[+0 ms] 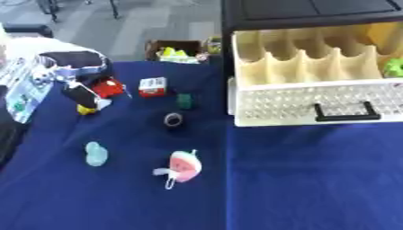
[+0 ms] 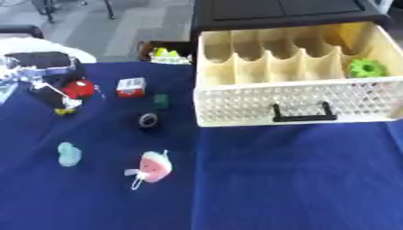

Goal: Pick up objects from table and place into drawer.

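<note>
Standing pulled open, the drawer awaits your toys; only your left hand shows, so you cannot tell the right one's state.

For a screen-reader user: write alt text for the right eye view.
An open cream drawer with dividers holds a green object at its right end. On the blue table to its left lie a pink plush, a pale blue item, a black roll and a red-white box. One robot hand shows.

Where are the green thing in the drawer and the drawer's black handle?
green thing (image 2: 367, 68), right eye view, its middle.
black handle (image 2: 304, 117), right eye view, its lower bar.
</note>
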### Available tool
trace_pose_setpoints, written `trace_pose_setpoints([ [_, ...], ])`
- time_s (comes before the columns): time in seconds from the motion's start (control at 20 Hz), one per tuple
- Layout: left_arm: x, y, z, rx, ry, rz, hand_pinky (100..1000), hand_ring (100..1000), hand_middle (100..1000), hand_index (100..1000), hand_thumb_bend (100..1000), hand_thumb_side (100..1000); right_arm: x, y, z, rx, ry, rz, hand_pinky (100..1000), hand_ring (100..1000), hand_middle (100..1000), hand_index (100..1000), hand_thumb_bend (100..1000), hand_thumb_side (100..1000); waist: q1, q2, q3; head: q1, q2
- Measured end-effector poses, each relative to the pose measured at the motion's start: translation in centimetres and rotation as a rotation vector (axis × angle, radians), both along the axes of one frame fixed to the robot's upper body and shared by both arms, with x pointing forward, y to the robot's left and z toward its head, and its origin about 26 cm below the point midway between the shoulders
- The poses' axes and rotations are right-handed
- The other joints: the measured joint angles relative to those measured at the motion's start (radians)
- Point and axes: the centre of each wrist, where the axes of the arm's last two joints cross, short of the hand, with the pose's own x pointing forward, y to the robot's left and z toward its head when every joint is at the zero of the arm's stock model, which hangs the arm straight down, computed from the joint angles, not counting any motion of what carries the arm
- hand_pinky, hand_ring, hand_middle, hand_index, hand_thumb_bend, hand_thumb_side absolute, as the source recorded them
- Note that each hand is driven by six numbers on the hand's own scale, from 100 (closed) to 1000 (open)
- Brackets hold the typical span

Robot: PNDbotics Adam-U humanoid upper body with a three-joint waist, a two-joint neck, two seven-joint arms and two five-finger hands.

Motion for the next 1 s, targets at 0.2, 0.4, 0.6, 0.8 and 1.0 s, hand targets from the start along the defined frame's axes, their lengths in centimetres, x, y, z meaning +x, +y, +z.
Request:
trace_pose_setpoints([
  [0.2,-0.4,-1.3,2.2,-0.042,-0.036,-0.052,183,347,339,451,100,244,0.0,0.1,0.2,0.000,-0.005,0.003,721,319,261,680,100,1000,0.001,-0.006,0.001,0.000,0.000],
  [0.4,-0.5,-3.9,4.1,-0.094,-0.068,-0.127,170,337,331,445,100,245,0.0,0.4,0.6,-0.002,-0.019,0.013,718,326,267,683,100,1000,0.003,-0.012,-0.009,-0.007,0.000],
  [0.6,-0.6,-6.8,5.3,-0.153,-0.076,-0.203,162,331,326,444,100,246,0.0,0.8,1.0,0.009,-0.043,0.026,715,333,274,685,100,1000,0.003,-0.012,-0.024,-0.029,0.000],
  [0.8,-1.0,-9.7,6.6,-0.194,-0.082,-0.275,158,327,323,443,100,248,0.0,1.1,1.4,0.025,-0.068,0.037,713,336,277,683,100,1000,0.011,-0.012,-0.041,-0.036,-0.001],
  [1.0,-1.2,-12.0,7.5,-0.231,-0.080,-0.323,155,324,320,442,100,249,0.1,1.4,1.7,0.032,-0.084,0.051,711,336,278,682,100,1000,0.016,-0.012,-0.057,-0.033,-0.008],
])
